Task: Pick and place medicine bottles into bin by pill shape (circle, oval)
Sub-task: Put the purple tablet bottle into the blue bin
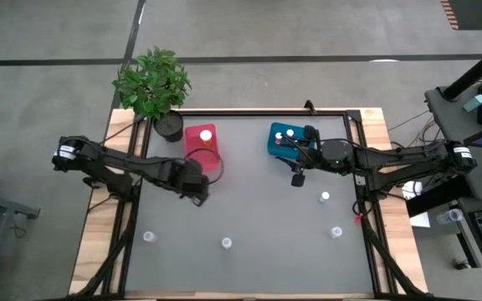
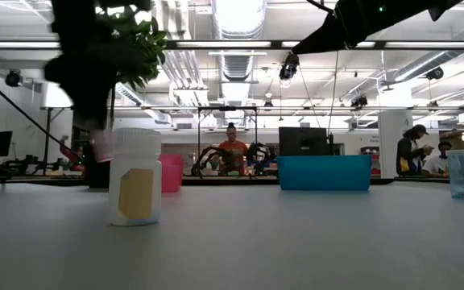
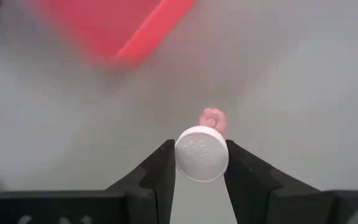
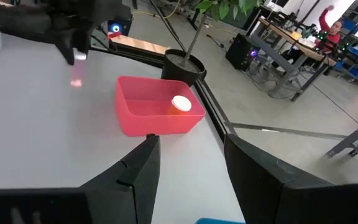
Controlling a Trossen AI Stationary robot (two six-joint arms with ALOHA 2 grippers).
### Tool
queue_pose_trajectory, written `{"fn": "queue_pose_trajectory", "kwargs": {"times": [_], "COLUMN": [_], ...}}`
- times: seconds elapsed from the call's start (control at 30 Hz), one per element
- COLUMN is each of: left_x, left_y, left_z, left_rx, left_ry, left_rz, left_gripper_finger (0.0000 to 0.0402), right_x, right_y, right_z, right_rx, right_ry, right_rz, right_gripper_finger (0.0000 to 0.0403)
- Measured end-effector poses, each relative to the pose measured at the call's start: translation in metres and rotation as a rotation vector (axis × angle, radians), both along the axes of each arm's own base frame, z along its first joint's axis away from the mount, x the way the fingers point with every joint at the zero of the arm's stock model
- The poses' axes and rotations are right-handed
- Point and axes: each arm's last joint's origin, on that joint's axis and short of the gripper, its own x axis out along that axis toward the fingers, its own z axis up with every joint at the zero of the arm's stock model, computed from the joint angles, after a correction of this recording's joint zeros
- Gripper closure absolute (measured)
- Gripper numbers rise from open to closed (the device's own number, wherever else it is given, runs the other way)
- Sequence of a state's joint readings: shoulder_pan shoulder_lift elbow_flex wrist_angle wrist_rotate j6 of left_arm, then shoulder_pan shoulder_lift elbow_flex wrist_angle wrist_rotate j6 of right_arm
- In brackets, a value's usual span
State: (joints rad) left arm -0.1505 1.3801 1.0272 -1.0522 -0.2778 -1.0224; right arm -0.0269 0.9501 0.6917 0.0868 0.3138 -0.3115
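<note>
1. Closest to the low camera stands one medicine bottle (image 2: 135, 177), upright on the grey table (image 1: 258, 209), white cap on top.
2. Reaching in from the left edge, the left arm bends toward the middle; the left gripper (image 1: 196, 187) hangs just in front of the pink-red bin (image 1: 202, 147), fingers (image 3: 157, 177) clamped on a white-capped bottle (image 3: 202, 154) held above the table.
3. Stretched nearly straight from the right edge, the right gripper (image 1: 301, 149) sits beside the teal-blue bin (image 1: 283, 138), fingers (image 4: 135, 168) spread and holding nothing.
4. Three more bottles (image 1: 325, 197) stand scattered along the near half.
</note>
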Motion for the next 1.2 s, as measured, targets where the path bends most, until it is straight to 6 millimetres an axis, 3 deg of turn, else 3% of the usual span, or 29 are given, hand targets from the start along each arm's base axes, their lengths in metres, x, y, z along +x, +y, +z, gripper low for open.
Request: {"fn": "queue_pose_trajectory", "kwargs": {"times": [0.17,0.47,0.77,1.2], "left_x": [0.052,0.118,0.135,0.136], "left_y": [-0.007,-0.002,0.012,0.012], "left_z": [0.014,0.002,-0.029,-0.035], "left_rx": [0.065,0.089,0.088,0.094], "left_ry": [-0.153,-0.048,0.052,0.058], "left_rz": [-0.246,-0.530,-0.557,-0.576], "left_gripper_finger": [0.0300,0.0303,0.0305,0.0306], "right_x": [0.000,0.000,0.000,0.000], "right_y": [0.000,0.000,0.000,0.000], "right_z": [0.000,-0.001,-0.002,-0.002], "right_rx": [0.005,0.005,0.005,0.005], "right_ry": [-0.001,0.002,0.005,0.005], "right_rz": [-0.001,-0.001,-0.001,-0.001], "right_gripper_finger": [0.0235,0.0235,0.0235,0.0235]}}
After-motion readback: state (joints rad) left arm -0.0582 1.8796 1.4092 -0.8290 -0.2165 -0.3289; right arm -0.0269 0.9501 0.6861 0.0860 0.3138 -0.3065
